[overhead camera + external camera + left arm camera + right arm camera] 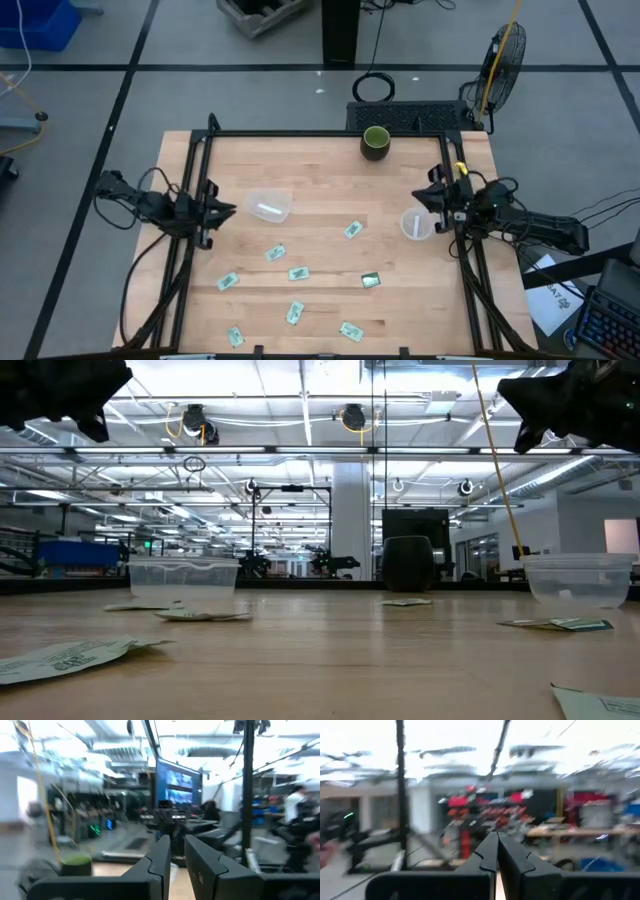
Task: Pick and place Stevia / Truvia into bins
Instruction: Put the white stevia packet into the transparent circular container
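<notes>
Pale green sachets [297,272] lie scattered over the lower-centre tabletop [320,180], none held. Left gripper [222,211] waits at left with jaws slightly apart, beside the squarish bin [267,206]; right gripper [428,193], jaws closed and empty, sits beside the round bin [416,224]. Best descend squarely onto one isolated sachet.

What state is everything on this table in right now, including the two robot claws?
Left gripper: fingers slightly apart, holding nothing, beside the squarish tub.
Right gripper: shut, empty, by the round tub.
Squarish tub: upright; whether anything is inside cannot be told.
Round tub: upright, something pale inside.
Sweetener packets: eight lying flat, scattered on the wood.
Green cup: upright at the far edge.
</notes>
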### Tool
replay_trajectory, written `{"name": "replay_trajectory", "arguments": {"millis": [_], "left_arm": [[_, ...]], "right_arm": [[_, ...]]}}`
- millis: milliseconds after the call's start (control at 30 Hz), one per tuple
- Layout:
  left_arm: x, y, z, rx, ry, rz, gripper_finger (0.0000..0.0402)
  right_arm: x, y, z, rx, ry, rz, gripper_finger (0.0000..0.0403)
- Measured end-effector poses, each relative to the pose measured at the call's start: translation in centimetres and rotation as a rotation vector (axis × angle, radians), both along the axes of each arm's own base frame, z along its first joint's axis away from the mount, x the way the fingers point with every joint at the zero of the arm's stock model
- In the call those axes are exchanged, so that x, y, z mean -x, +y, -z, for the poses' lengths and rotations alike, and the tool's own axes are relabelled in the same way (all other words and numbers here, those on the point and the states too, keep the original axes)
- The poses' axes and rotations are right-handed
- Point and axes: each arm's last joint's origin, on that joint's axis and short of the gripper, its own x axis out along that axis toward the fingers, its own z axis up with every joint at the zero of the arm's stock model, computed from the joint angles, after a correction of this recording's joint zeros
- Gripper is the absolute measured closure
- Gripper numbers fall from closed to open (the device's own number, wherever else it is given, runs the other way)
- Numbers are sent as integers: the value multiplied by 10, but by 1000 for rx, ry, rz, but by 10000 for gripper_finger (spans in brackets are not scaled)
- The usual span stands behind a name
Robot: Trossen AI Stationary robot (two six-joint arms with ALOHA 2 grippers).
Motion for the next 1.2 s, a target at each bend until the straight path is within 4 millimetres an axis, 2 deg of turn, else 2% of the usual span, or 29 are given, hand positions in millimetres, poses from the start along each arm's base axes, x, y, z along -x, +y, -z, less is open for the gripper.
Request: {"name": "replay_trajectory", "arguments": {"millis": [200,367,500,667,800,1000,1100,1200], "left_arm": [[3,4,-8,101,-76,-50,339],[10,7,-20,88,-206,-76,339],[9,8,-19,95,-197,-70,339],[3,7,-13,139,-132,-67,339],[-1,7,-10,144,-100,-74,339],[-4,7,-8,166,-77,-83,339],[-6,7,-7,171,-63,-84,339],[-7,7,-6,165,-52,-85,339]], "right_arm": [[0,-1,-1,-126,-19,-21,399],[-1,2,-11,-200,-103,-181,399],[-20,4,6,-257,106,-231,399],[-49,9,12,-208,308,-175,390],[-78,15,9,-114,477,-123,352],[-126,30,12,68,750,-95,259],[-142,35,25,164,893,-72,217],[-149,40,42,212,964,-89,191]]}}
